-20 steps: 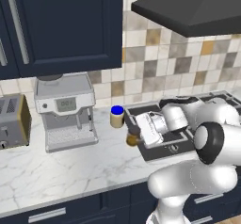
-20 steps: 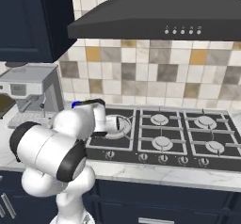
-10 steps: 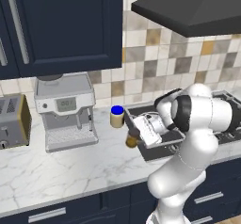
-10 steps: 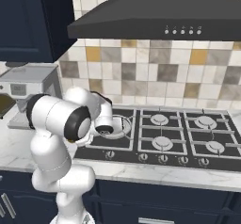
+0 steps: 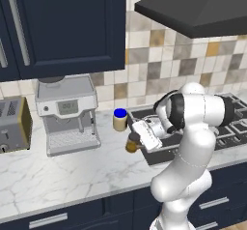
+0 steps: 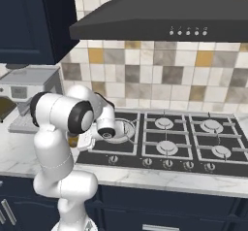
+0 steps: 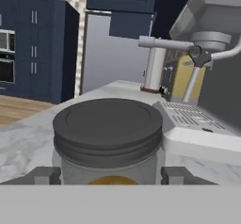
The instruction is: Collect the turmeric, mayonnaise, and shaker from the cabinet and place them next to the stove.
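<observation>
Turmeric (image 7: 107,138), dark-lidded with orange contents, sits clamped in the gripper (image 7: 107,175) near the mayonnaise (image 5: 119,120).

Marble counter (image 5: 62,176): toaster (image 5: 14,125), coffee machine (image 5: 67,113), mayonnaise (image 5: 119,120), stove (image 6: 179,142).

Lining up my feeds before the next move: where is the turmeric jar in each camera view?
Left base view: the turmeric sits low at centre, at the gripper, below the mayonnaise.
Right base view: a sliver of it shows left of centre, behind the arm.
Hand view: it is at bottom centre, between the fingertips.
Shared landmark: the coffee machine.
</observation>
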Motion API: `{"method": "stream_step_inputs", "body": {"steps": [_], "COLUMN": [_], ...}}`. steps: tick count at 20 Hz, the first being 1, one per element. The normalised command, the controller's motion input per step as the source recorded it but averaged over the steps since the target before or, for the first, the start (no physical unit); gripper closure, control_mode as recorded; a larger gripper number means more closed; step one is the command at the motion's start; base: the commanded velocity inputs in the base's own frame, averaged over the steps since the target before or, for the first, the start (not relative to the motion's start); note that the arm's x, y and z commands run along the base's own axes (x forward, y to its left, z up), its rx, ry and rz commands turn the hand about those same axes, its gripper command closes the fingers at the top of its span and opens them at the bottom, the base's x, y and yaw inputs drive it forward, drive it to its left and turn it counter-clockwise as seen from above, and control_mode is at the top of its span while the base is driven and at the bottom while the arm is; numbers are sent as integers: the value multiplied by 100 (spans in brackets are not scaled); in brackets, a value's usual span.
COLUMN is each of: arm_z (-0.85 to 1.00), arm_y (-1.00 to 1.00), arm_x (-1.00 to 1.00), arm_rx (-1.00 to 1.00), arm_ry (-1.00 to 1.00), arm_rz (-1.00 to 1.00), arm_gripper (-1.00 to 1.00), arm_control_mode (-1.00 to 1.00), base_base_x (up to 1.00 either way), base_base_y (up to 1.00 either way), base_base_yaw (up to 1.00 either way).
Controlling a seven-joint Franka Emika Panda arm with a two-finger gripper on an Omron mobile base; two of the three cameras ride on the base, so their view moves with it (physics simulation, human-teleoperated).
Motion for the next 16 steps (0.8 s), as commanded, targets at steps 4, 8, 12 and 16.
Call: {"method": "stream_step_inputs", "body": {"steps": [4,8,12,16], "arm_z": [-12,-10,-12,-25], "arm_y": [18,0,0,0], "arm_x": [0,0,0,0], "arm_rx": [-4,-9,-8,-5], "arm_ry": [0,0,0,0], "arm_rz": [0,0,0,0], "arm_gripper": [100,100,100,-100], "arm_control_mode": [-100,-100,-100,-100], "base_base_x": [0,0,0,0], "base_base_y": [0,0,0,0], "base_base_yaw": [0,0,0,0]}}
